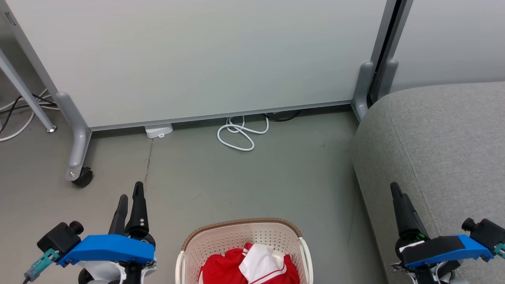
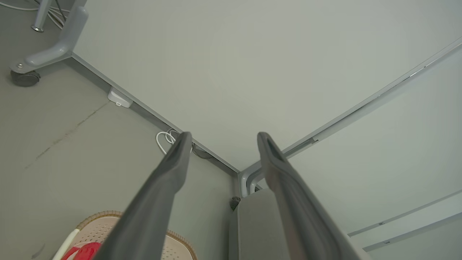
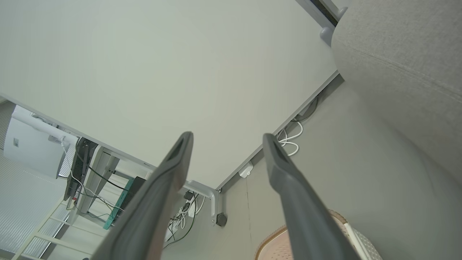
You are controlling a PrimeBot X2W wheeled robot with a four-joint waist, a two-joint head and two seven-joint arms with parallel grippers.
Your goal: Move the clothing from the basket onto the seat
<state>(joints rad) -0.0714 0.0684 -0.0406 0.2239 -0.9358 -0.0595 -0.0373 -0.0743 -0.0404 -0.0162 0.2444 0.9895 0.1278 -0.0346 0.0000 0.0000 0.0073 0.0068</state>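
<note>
**Jaw state.** I read both sets of jaws as spread wide and empty. In the head view the left jaws sit at 7 o'clock and the right jaws at 5 o'clock. Each wrist view shows an open gap between its two fingers with nothing in it.

**Location of the load.** The clothing (image 1: 236, 270) lies bunched inside the basket (image 1: 240, 224), at 6 o'clock in the head view, between the two arms. The basket stands on the floor (image 1: 244, 181). The seat (image 1: 434, 138) fills 3 o'clock, near the basket but not touching it.

**Handling, as I judge it.**
- The load is soft, light and limp, so it will sag and trail once lifted.
- The fabric looks smooth, so a shallow pinch may slip.
- The red cloth and the white panel (image 1: 260, 262) overlap, so one piece may drag the other along.
- I would take hold on a thick raised fold at the top of the heap, not on the thin striped trim.
- The basket looks light, and a snagged hem could tip or shift it.

**Markings.** I can read no brand, label or lettering on the clothing, the basket or the seat.
</note>
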